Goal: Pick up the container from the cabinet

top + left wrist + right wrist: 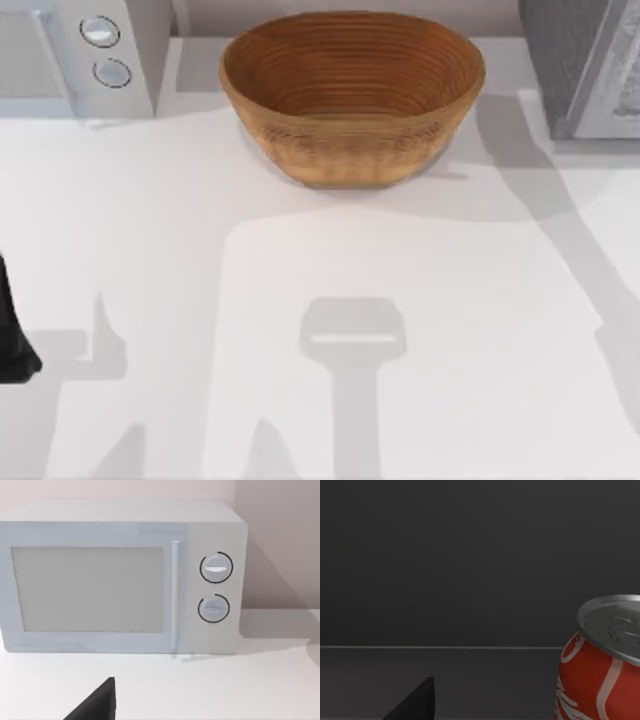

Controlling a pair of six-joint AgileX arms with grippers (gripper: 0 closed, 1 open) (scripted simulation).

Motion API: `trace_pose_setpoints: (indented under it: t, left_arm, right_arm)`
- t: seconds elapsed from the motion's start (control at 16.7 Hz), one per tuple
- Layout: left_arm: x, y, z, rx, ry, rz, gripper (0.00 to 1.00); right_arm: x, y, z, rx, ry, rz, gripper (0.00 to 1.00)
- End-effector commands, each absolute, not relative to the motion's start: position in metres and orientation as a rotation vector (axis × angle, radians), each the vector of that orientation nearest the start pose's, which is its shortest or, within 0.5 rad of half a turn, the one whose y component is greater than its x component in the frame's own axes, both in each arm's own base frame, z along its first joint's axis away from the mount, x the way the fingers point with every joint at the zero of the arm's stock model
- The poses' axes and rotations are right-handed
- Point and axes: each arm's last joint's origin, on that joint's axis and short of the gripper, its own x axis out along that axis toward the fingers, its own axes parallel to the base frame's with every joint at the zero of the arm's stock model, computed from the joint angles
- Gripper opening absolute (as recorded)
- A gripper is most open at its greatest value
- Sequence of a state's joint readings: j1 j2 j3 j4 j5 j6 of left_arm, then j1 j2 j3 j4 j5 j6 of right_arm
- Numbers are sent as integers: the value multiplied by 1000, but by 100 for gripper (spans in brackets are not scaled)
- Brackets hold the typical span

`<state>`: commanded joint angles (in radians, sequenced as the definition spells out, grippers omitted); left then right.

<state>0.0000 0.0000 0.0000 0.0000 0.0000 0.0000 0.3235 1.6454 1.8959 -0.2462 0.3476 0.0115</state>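
The white table (420,380) is carrying everything in the scene, and the largest items are standing along its far edge so that the middle stays free as working space. The microwave (120,577) is sitting at the far left with its door closed and two dials facing forward. The grey cabinet (585,65) is occupying the far right corner. Between them, the woven basket (352,95) is resting upright and empty, in my judgement serving as a receiving point.

The container, a red can (597,665), is standing upright inside the dark cabinet interior, top end up, as the right wrist view is showing. This orientation is presenting its curved side wall to a sideways grasp.

The right gripper (412,702) is facing into the cabinet with the can near but not touching it; one dark fingertip is showing, and whether the fingers are apart or together cannot be told. The left arm (15,335) is waiting at the table's left edge, its gripper (92,702) pointing at the microwave; its finger state likewise cannot be told.
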Motion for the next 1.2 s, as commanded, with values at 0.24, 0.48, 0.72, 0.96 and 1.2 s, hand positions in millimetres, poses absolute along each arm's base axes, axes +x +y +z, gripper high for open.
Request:
trace_pose_setpoints:
  t: [0.24, 0.48, 0.72, 0.96, 1.2]
  left_arm:
    - [106, -1, 160, 0, 0, 0, 100]
    - [106, -1, 160, 0, 0, 0, 100]
    - [106, -1, 160, 0, 0, 0, 100]
    - [106, -1, 160, 0, 0, 0, 100]
    - [106, -1, 160, 0, 0, 0, 100]
  right_arm:
    - [347, 112, 483, -2, -9, -7, 92]
    - [347, 112, 483, -2, -9, -7, 62]
    - [347, 112, 483, -2, -9, -7, 32]
    - [347, 112, 483, -2, -9, -7, 2]
    - [347, 112, 483, -2, -9, -7, 0]
